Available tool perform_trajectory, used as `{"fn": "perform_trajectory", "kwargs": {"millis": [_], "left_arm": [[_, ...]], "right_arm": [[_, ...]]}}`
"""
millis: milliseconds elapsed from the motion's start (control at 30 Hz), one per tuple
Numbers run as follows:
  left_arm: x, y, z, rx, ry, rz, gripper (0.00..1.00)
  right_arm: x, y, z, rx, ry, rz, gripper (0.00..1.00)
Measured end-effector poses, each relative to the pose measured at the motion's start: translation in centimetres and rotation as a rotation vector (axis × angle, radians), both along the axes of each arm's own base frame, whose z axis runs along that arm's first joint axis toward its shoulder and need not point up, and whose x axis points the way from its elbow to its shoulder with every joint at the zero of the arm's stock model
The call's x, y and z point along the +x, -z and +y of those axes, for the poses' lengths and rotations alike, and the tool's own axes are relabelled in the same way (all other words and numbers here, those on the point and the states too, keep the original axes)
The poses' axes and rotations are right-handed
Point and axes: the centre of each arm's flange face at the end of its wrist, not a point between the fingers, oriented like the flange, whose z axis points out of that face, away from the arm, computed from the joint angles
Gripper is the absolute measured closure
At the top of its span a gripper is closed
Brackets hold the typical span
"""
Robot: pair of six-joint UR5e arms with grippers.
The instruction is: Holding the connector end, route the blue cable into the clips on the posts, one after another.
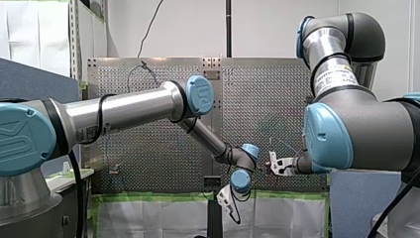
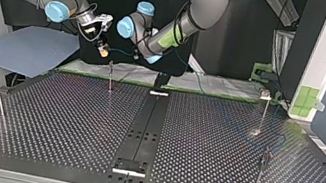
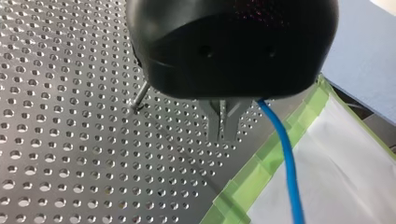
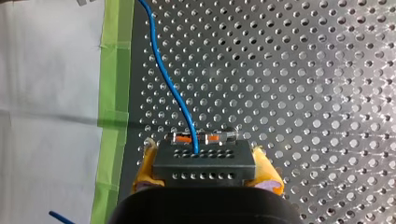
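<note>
The perforated worktop point(image 2: 69, 120) is edged with green tape point(image 4: 112, 93). Just above that edge, my right end effector point(image 4: 204, 156) is clamped tight on the clear connector point(image 4: 201, 138). My left end effector point(image 3: 223, 126) is squeezed together with nothing visible in its grip. The blue cable point(image 4: 168, 79) runs ahead from the connector and passes just beside my left end effector.

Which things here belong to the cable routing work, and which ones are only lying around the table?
Belonging to the job: thin blue cable; its clear plastic connector, held in my right gripper with yellow pads; thin upright metal posts on the perforated metal table.
Only lying about: bright green tape strip; white sheet beside it; flat grey-blue panel.
</note>
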Motion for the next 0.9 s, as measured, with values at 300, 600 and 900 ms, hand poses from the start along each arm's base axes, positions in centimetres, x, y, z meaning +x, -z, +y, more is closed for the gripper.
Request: {"fn": "perform_trajectory", "kwargs": {"millis": [300,600,900], "left_arm": [[-0.2,0.0,0.2,0.03,0.0,0.008,1.0],[-0.6,-0.3,0.4,0.101,-0.035,-0.031,1.0],[-1.6,-0.5,0.2,0.166,-0.06,-0.062,1.0]], "right_arm": [[-0.3,0.2,-0.3,0.004,0.051,0.015,1.0],[-0.7,0.3,-0.9,0.027,0.128,-0.002,1.0],[-0.9,0.4,-1.1,0.033,0.168,0.004,1.0]]}}
